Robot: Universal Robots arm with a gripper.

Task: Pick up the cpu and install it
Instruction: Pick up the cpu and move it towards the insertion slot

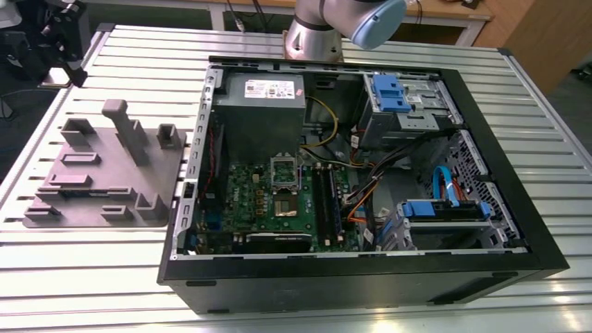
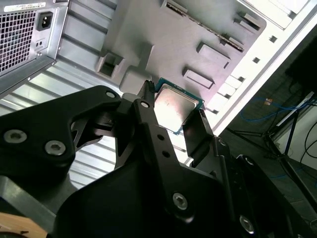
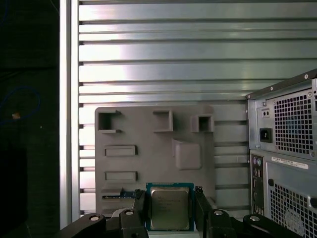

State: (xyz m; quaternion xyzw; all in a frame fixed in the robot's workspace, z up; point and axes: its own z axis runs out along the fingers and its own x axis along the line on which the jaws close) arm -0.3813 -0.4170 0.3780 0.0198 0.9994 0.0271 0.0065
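One small flat square silver-grey cpu (image 3: 169, 208), gripped by opposite edges in black two-fingered tool (image 3: 170, 194), above grey moulded plate (image 3: 153, 148); advisable: level carry, light squeeze.

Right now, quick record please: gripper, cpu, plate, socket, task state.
gripper: shut on the cpu, clamping two opposite edges
cpu: held, metal top facing both wrist cameras, grey plate behind it
grey plate: on the slatted table, at the exterior view's left of the pc case
socket: on the motherboard inside the open pc case
task state: cpu picked up, not yet installed
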